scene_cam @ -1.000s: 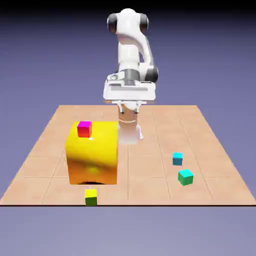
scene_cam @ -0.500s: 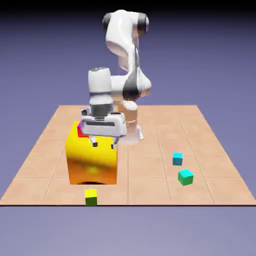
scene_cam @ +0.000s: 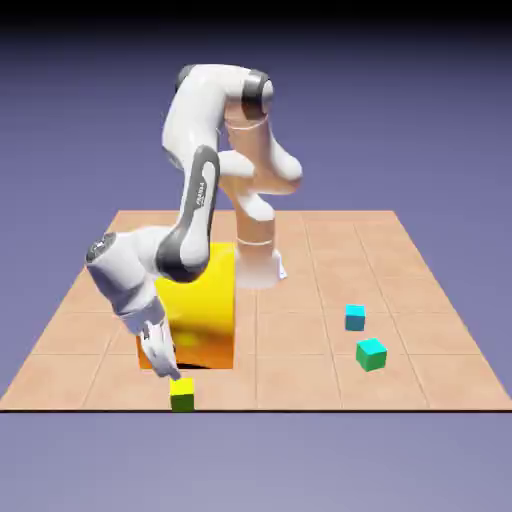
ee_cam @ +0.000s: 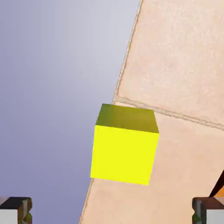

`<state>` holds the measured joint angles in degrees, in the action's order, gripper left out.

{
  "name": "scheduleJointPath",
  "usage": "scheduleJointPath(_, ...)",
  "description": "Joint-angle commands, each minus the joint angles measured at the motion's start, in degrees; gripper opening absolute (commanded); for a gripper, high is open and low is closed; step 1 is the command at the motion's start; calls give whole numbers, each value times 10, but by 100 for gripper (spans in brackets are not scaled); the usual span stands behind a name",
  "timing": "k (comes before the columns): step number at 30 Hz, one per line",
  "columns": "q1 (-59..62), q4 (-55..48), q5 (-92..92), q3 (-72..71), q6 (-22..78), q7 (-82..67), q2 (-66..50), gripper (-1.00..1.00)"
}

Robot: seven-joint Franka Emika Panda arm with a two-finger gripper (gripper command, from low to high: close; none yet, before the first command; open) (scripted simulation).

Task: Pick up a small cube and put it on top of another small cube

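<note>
The gripper [scene_cam: 170, 372] hangs just above the lime cube [scene_cam: 181, 393], with its jaws spread wide and nothing between them; in the hand view the two fingertips [ee_cam: 15, 210] sit far apart at the bottom corners and the lime cube [ee_cam: 124, 146] lies ahead of them, roughly centred but not yet between them. That cube rests at the very front edge of the table [scene_cam: 300, 380], so part of it shows against the backdrop beyond the edge. Just behind the hand stands the big yellow block [scene_cam: 205, 320], close to the arm's wrist. The cyan cube [scene_cam: 355, 317], the target, sits well apart toward the exterior view's right, with a slightly larger green cube [scene_cam: 371, 353] near it, nearer the front edge. The step in hand looks like the approach to the pick: the hand is lined up over the lime cube but has not come down around it. The next move calls for a straight descent until the fingers straddle the cube, then a close. Care seems needed there, since the cube lies at the edge and a sideways nudge could push it off, and the block behind leaves little room for the wrist.
</note>
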<state>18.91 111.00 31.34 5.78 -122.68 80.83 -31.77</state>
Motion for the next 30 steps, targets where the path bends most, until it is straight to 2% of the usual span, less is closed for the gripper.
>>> scheduleJointPath(1,0,0,0,0,0,0,0,0)
scheduleJointPath(5,-6,7,32,-22,-71,-24,-64,0)
scheduleJointPath(6,-6,7,32,-22,-71,-24,-64,-100)
scheduleJointPath(10,0,0,1,-1,-2,-1,-2,-100)
scheduleJointPath(26,-174,307,133,-330,-234,244,226,-100)
scheduleJointPath(30,-185,305,146,-340,-274,235,188,-100)
